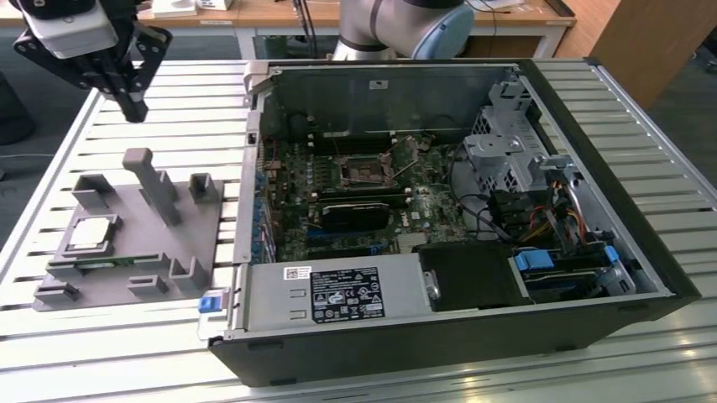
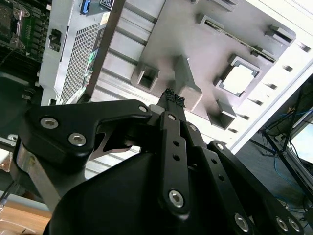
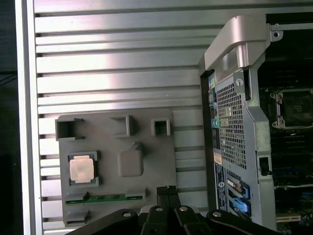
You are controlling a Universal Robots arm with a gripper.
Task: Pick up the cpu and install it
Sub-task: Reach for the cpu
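Note:
The cpu is a small silver square lying flat in a recess of the grey holder, on the exterior view's left. Both wrist views show the cpu from above. My gripper hangs high over the slatted table, over the holder and well above it. Its black fingers are pressed together with nothing between them, and the gripper is off to one side of the cpu. The black-framed socket sits uncovered on the motherboard inside the open computer case.
A tall grey post and several small blocks rise from the holder. A long green memory stick lies in a slot beside the cpu. The case's metal wall stands between holder and motherboard. Cables and a drive cage crowd the case's far side.

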